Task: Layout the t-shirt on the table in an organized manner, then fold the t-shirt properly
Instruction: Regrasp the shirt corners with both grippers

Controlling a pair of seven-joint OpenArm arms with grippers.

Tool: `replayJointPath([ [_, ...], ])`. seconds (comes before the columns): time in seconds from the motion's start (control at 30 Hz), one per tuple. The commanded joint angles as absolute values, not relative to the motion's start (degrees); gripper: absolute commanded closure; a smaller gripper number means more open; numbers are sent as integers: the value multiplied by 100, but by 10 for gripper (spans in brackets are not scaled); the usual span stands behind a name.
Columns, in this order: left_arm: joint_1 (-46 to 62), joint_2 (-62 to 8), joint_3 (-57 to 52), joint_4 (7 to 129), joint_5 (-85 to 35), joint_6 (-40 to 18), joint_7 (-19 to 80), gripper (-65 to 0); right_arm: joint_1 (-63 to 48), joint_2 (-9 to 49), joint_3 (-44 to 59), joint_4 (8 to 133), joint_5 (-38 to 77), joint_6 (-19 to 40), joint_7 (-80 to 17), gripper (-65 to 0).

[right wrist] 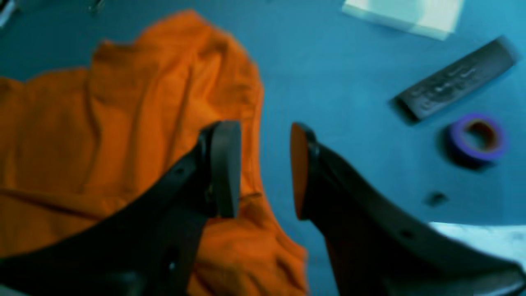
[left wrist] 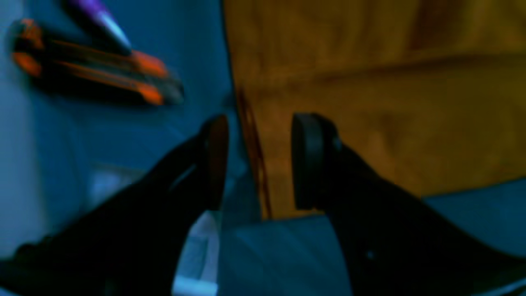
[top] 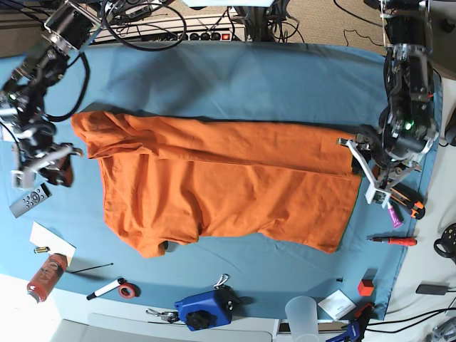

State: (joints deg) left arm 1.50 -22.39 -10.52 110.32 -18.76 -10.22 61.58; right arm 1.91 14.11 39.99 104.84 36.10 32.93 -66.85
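The orange t-shirt [top: 228, 185] lies spread across the blue-covered table [top: 249, 78], its top part folded down in a long band. My left gripper [top: 354, 161] hangs at the shirt's right edge. In the left wrist view the left gripper [left wrist: 259, 160] is open, its dark fingers [left wrist: 308, 160] either side of the t-shirt's [left wrist: 370, 102] hem, holding nothing. My right gripper [top: 63, 167] is by the shirt's left end. The right wrist view shows the right gripper [right wrist: 265, 168] open and empty, one finger over the t-shirt [right wrist: 123, 123], the other over bare table [right wrist: 337, 82].
A remote [right wrist: 456, 80], purple tape roll [right wrist: 476, 137] and white paper [right wrist: 404, 14] lie beside the right gripper. An orange-black tool [left wrist: 94, 70] and a purple tube [left wrist: 98, 20] lie by the left one. A can [top: 46, 274], marker [top: 107, 288], blue device [top: 206, 310], cup [top: 303, 313] and screwdriver [top: 392, 241] line the front.
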Motion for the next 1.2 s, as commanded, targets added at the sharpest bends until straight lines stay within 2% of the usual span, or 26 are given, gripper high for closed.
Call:
replayJointPath([
  [0.0,268,-2320,-1251,11338,-1863,-1009,6110,-260,252,1507,4202,10600,3774,3354,-6740,-204],
  [0.13,1059,-2320,-2029,12033,-2036,-1035,6101,-260,-14,1522,4945,10602,4355,3472,-7052,-205],
  [0.27,1651,-2320,-2842,12394,-2198,-1116,6080,-260,-648,1522,5336,10602,4394,3472,-7052,-207],
  [0.37,1925,-2320,-3441,12414,-2558,-1347,6084,-260,-1105,1485,5317,10597,4392,3472,-7043,-274],
  [0.47,2106,-2320,-3830,12414,-3006,-1559,6086,-260,-1291,1387,5280,10488,4392,3472,-6947,-288],
  [0.63,2189,-2318,-3916,12414,-3050,-1636,6082,-260,-1164,1319,5074,9594,4388,3476,-6702,-288],
  [0.8,2191,-2318,-3916,12414,-3048,-1636,6047,-260,-816,1319,4729,8597,4584,3911,-6569,-288],
  [0.93,2191,-2318,-3916,12414,-3046,-1634,6045,-260,-663,1317,4639,8562,5100,4000,-6777,-288],
  [1.17,2191,-2316,-3913,12414,-3155,-1632,6042,-260,-585,1315,4442,8560,4954,4000,-6792,-287],
])
